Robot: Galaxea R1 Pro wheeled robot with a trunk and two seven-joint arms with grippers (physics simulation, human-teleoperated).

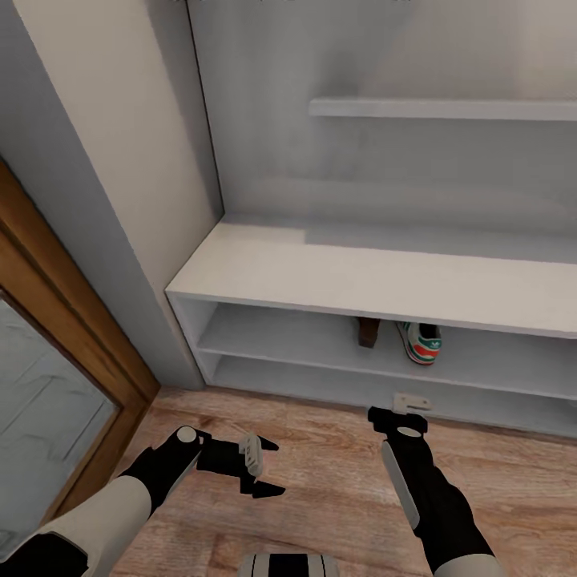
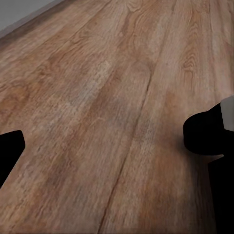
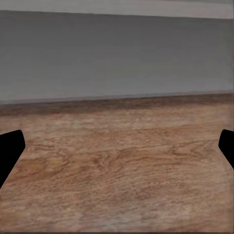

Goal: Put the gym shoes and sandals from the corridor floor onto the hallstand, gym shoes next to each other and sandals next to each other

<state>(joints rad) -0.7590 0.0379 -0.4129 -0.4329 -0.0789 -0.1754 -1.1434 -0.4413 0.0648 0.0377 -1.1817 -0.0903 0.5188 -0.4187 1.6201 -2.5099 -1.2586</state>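
Observation:
The pale grey hallstand stands against the wall ahead, with a floating shelf on its back panel. On its upper open tier, under the bench top, stand one gym shoe, white with green stripes, and just left of it one brown sandal, mostly hidden. My left gripper hovers open over the corridor floor, nothing between its fingers. My right gripper is low in front of the rack's base, open and empty, its fingertips wide apart over the planks.
A wood-framed door with a glass panel borders the floor at left, beside a grey wall. The rack's lower tier and bench top are bare. Open floor lies between both arms.

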